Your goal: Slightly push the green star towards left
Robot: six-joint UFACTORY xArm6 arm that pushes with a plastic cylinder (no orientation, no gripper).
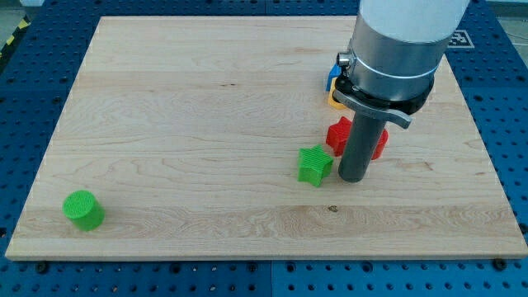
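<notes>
The green star (314,165) lies on the wooden board (206,124), right of the middle and toward the view's bottom. My tip (355,177) rests on the board just to the star's right, a small gap away from it. A red block (340,134) sits right behind the rod, partly hidden by it, so its shape is unclear.
A green cylinder (83,209) stands near the board's bottom left corner. A blue block (332,76) and a yellow or orange block (337,98) peek out from behind the arm at the view's upper right, mostly hidden. The board lies on a blue perforated table (33,91).
</notes>
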